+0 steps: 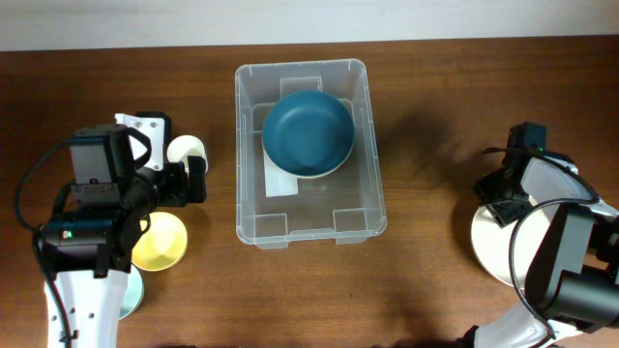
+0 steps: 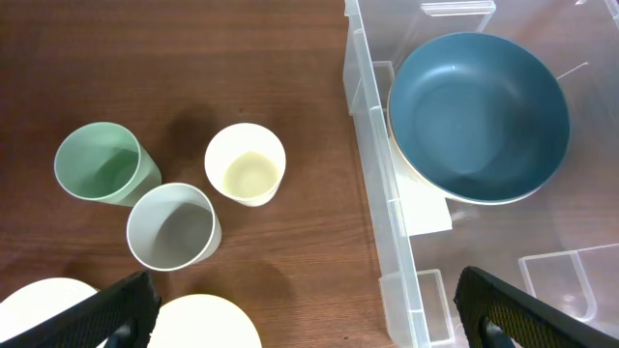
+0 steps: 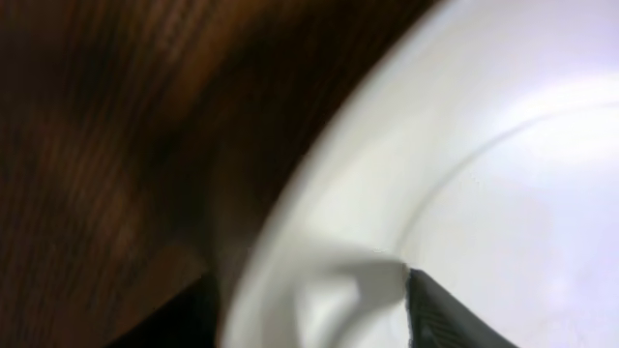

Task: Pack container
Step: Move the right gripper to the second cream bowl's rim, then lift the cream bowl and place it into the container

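Right gripper: The right gripper [image 3: 309, 309] stood at the edge of the white dish [image 3: 503, 145], with one finger on each side of its rim. The view was blurred, so I could not tell if the fingers pinched the rim or only stood around it.
Step in hand: By my judgement, taking hold of the white dish to carry it into the container.
How to do it well: The rim should sit deep between the fingers before any lift. A shallow pinch on a smooth edge could slip, and the dish would hang tilted from one side.
Container: The container [image 1: 250, 145] stood well apart, to the left of this gripper, in the middle of the table [image 1: 426, 97].
Inside it: A blue bowl [image 1: 308, 130] filled the half far from the robot, over a white label [image 2: 426, 208]. The near half was bare.
In the way: Nothing lay between dish and container; only the container's wall must be cleared.
Left gripper: The left gripper [image 2: 309, 309] hung released, fingers wide, just beside the container's left wall.
Below it: A green cup [image 2: 102, 164], a grey cup [image 2: 174, 227] and a cream cup [image 2: 246, 164] stood near together.
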Controlling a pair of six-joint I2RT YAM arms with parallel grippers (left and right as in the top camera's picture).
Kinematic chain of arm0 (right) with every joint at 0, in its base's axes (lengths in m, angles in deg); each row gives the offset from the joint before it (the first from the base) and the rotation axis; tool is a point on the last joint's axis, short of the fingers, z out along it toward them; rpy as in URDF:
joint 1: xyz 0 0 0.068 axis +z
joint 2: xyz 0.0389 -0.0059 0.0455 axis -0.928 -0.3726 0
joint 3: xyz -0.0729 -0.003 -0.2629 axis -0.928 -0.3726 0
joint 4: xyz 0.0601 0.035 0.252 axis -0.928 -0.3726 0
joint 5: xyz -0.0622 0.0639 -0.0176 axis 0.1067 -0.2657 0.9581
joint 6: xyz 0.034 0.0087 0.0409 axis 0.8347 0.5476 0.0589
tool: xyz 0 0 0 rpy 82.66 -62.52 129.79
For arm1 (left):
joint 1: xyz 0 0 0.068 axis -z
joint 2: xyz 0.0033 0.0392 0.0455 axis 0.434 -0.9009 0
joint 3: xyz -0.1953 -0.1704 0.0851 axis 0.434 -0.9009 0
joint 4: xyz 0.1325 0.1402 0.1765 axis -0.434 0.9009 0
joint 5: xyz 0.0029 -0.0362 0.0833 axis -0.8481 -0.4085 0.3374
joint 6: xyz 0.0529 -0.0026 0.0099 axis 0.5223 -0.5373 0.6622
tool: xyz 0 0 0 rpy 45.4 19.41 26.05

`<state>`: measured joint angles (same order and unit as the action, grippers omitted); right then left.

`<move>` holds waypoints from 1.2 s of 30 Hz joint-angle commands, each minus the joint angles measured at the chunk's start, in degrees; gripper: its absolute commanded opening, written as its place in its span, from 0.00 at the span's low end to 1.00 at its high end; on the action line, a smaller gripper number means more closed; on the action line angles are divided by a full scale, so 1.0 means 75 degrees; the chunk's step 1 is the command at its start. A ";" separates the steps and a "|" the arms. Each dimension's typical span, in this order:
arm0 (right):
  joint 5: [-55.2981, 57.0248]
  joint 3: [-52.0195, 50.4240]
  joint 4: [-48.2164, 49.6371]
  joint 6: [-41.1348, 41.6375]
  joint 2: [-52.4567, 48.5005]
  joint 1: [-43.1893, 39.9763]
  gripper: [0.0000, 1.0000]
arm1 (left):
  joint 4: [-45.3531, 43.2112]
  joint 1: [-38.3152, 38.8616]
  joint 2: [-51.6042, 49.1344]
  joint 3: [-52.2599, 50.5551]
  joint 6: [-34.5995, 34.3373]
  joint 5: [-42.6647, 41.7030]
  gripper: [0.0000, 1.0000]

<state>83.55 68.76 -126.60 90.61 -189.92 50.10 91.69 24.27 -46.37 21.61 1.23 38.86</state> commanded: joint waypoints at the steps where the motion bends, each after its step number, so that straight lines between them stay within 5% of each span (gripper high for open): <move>1: 0.0166 -0.0207 -0.0009 0.0058 -0.0038 0.0023 0.48 | -0.0020 -0.0012 -0.0020 0.0149 -0.0055 0.0032 1.00; 11: 0.0163 -0.0446 0.0149 0.0055 -0.0038 0.0023 0.04 | -0.0020 -0.0012 -0.0020 0.0149 -0.0055 0.0032 1.00; 25: 0.0108 0.0029 0.0102 -0.0577 0.0041 0.0201 0.04 | -0.0020 -0.0012 -0.0020 0.0149 -0.0052 0.0032 1.00; 36: 0.0105 0.3791 -0.1676 -0.3509 0.0586 0.1784 0.04 | -0.0017 -0.0012 -0.0020 0.0149 -0.0052 0.0032 1.00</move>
<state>85.30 87.90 -136.44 75.09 -188.52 58.72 91.69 24.27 -46.37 21.61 1.23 38.86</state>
